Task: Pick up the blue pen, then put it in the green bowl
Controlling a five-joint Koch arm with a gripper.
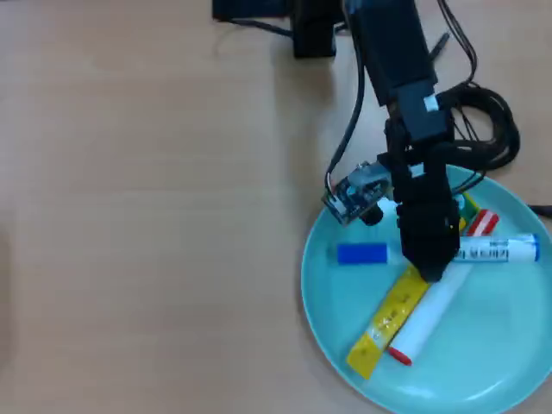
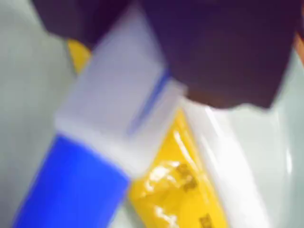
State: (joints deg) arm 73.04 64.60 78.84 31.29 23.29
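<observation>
The green bowl point(image 1: 483, 366) sits at the lower right of the overhead view. The blue pen point(image 1: 500, 251) lies level across it, blue cap to the left and lettered barrel to the right. My gripper point(image 1: 431, 266) reaches down over the pen's middle and hides that part. In the blurred wrist view the pen point(image 2: 76, 185) runs up between the two dark jaws of the gripper point(image 2: 152, 71), which are opening around its white barrel. Pale bowl surface point(image 2: 23, 104) shows on the left.
A white marker with a red cap point(image 1: 431, 315) and a flat yellow packet point(image 1: 388, 323) lie diagonally in the bowl under the pen; the packet point(image 2: 175, 185) also shows from the wrist. Black cables point(image 1: 487, 121) coil behind the bowl. Wooden table point(image 1: 129, 216) spreads left.
</observation>
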